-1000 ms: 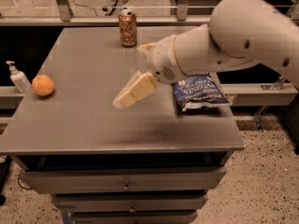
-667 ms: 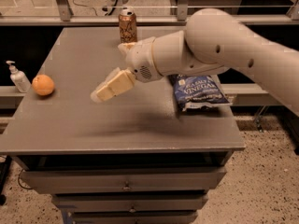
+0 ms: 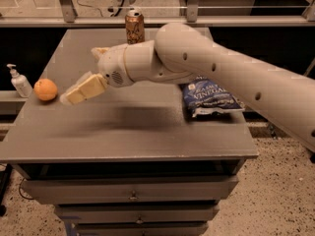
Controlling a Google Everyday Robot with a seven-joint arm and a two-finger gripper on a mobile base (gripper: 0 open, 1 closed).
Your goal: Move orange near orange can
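Tool (image 3: 81,90) hangs low over the bench (image 3: 123,136), just right of the orange (image 3: 46,89) near the left edge, not touching it, honestly can't tell if it's open or closed, and the orange can (image 3: 134,26) stands upright at the far edge, well apart from the fruit

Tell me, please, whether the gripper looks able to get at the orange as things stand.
Probably yes: the gripper hovers just beside the orange, low over the table, with nothing between them. The soap bottle stands on the orange's far side, out of the path.
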